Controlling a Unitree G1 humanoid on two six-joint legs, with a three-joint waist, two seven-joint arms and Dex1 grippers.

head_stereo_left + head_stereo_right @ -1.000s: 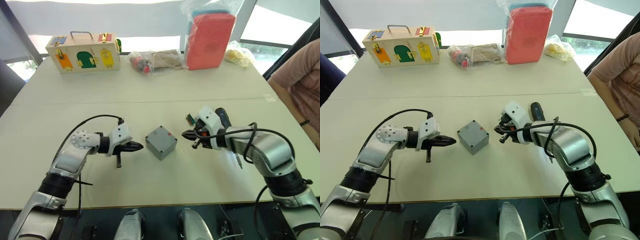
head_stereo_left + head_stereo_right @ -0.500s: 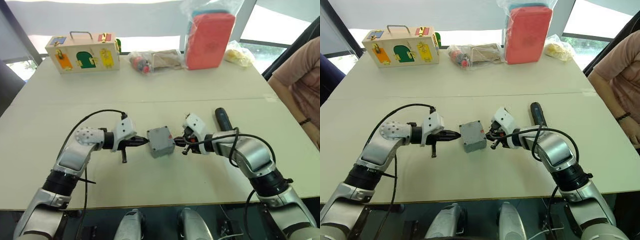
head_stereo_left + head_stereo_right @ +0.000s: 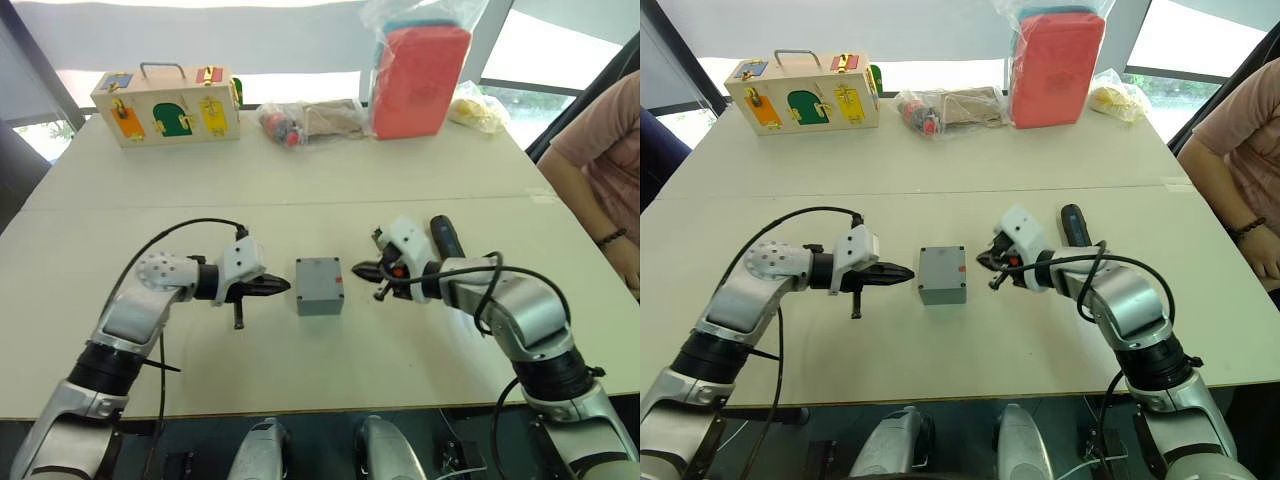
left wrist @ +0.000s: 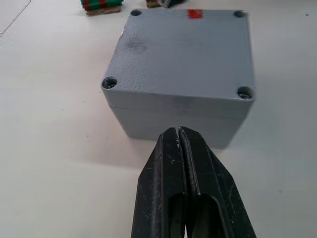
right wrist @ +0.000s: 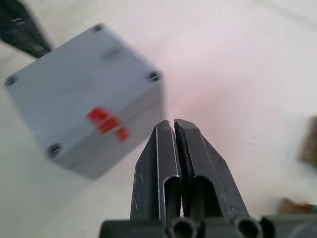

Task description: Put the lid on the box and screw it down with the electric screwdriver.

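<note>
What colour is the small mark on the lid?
Red, on the grey lid near one edge; it shows best in the right wrist view.

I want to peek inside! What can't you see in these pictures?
- Inside the small grey plastic box: hidden by its square grey lid in every view.
- Thick black electric screwdriver: partly hidden behind the right arm in the eye views.
- Clear bags' contents: too small.

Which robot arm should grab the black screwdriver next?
Probably the right. The electric screwdriver lies on the table just beside the right gripper; the left gripper sits across the box, farther away.
</note>
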